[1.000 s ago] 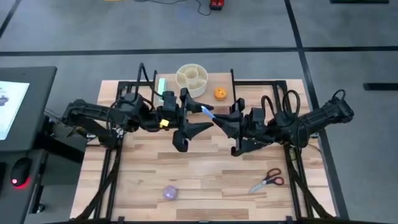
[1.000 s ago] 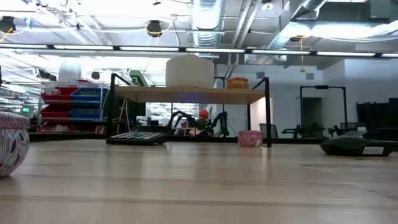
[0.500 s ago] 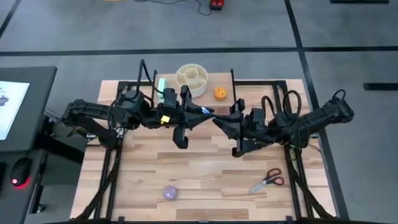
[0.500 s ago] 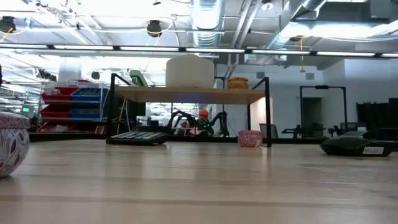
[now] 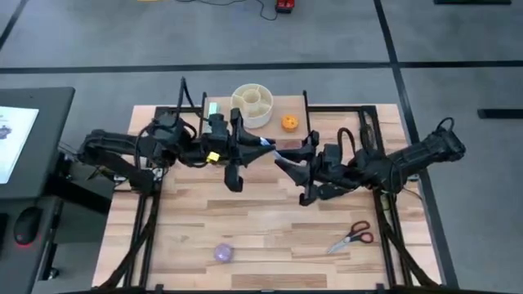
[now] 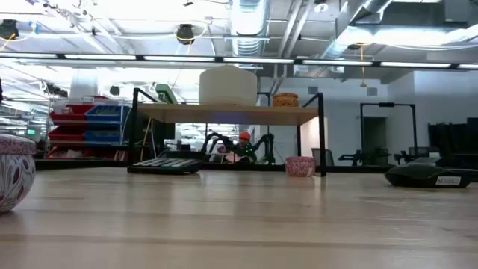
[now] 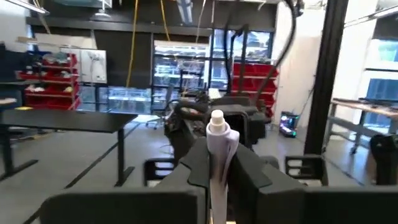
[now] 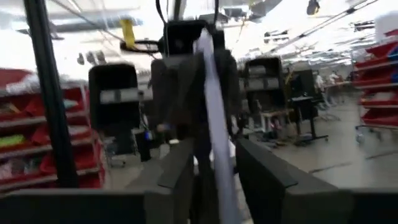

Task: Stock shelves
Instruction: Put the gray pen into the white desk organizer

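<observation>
Shelves [image 6: 224, 113] at table's 12 o'clock hold a bowl [image 5: 252, 104] and an orange item [image 5: 288, 122]. Left gripper [image 5: 257, 147] is clamped on a white tube [image 5: 265, 145] mid-table. Right gripper [image 5: 288, 163] is spread, facing it. Scissors [image 5: 351, 237] at 5 and purple ball [image 5: 223, 252] at 7 look unstocked.

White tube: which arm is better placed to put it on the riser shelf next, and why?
Left. The left gripper has its jaws shut on the white tube, close by the riser shelf; the right gripper has its jaws open.
</observation>
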`<state>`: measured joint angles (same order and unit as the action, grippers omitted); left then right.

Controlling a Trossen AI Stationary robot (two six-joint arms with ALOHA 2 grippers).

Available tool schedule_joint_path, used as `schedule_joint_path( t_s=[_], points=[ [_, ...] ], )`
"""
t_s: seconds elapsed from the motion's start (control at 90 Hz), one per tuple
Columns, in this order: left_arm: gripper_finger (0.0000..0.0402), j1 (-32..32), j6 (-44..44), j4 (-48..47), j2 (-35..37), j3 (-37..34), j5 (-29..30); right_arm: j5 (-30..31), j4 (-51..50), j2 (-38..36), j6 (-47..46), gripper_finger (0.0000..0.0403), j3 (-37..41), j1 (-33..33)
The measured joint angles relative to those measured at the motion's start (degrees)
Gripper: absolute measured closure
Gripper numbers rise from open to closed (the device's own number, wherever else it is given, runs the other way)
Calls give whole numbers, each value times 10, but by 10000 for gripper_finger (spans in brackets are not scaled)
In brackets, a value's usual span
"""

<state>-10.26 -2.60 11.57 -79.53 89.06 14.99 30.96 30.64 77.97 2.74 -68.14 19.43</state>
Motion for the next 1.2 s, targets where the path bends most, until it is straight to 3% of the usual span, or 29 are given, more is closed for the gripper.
schedule_joint_path(
  t_s=[0.244,0.389,0.611,0.922,1.2],
  points=[
    [393,3,-60,-106,29,0,99,140,-76,-44,77,190,0,12],
    [393,30,-55,-192,35,0,168,158,-84,-93,79,174,0,27],
    [393,108,-36,-248,35,0,168,158,-109,-140,78,181,0,45],
    [393,239,-15,-310,34,0,135,158,-112,-136,77,184,0,46],
    [393,302,-3,-284,15,-52,88,157,-113,-134,77,184,0,46]
  ],
)
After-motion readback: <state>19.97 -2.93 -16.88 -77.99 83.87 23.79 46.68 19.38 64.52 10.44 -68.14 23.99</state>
